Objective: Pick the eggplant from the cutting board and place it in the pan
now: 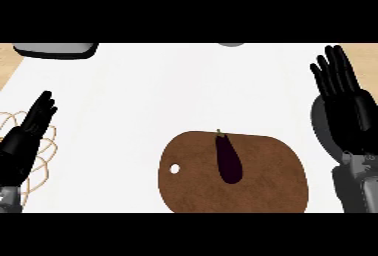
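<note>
A dark purple eggplant (228,158) lies lengthwise on the brown cutting board (273,175), stem pointing away from me. The board sits at the lower middle of the white counter and has a small hole near its left edge. A dark grey pan (322,125) shows at the right edge, mostly hidden behind my right hand (351,107). That hand is open, fingers straight up, to the right of the board and apart from the eggplant. My left hand (26,135) rests open at the left edge, far from the board.
A thin wire basket (40,150) lies under and around my left hand. A grey object (55,49) stands at the back left corner, and a small grey rim (231,44) shows at the back middle.
</note>
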Robot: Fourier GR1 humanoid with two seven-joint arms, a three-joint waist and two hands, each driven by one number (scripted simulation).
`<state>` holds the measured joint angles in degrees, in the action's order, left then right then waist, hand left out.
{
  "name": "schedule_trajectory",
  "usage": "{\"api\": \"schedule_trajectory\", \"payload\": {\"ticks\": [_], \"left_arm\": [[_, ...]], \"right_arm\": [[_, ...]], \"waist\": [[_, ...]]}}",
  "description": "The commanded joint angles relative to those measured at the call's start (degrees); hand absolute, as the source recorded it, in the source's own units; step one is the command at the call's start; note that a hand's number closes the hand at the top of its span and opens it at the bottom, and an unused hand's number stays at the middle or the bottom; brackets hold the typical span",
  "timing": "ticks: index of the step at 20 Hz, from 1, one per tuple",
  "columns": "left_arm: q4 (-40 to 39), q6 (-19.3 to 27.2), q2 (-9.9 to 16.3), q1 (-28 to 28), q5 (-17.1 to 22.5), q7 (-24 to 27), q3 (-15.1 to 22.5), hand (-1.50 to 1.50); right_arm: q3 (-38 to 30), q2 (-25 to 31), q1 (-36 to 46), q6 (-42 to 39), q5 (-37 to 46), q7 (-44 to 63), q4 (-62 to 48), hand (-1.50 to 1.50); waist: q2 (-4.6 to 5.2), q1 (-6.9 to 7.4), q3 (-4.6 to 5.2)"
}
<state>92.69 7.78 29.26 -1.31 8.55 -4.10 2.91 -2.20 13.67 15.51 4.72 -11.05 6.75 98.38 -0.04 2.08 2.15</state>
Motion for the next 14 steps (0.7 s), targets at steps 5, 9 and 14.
{"api": "schedule_trajectory", "payload": {"ticks": [5, 9, 14], "left_arm": [[-0.25, 1.55, -5.19, -6.12, 1.12, 1.62, 1.06, 0.0], [-4.17, 3.46, -8.74, -9.76, 1.85, -0.77, 1.27, 0.0], [-7.81, 4.91, -11.26, -10.63, 0.26, 0.78, 1.88, 0.0]], "right_arm": [[18.8, 0.99, 3.18, -25.22, -5.44, 3.31, -10.53, 1.5], [20.01, 5.94, 3.37, -28.38, 8.36, -13.53, -17.65, -1.5], [12.01, 15.93, 7.19, -29.04, 12.82, -25.74, -20.55, -1.5]], "waist": [[2.16, 3.0, -2.13], [0.97, -1.16, -2.28], [0.55, -2.04, -2.22]]}}
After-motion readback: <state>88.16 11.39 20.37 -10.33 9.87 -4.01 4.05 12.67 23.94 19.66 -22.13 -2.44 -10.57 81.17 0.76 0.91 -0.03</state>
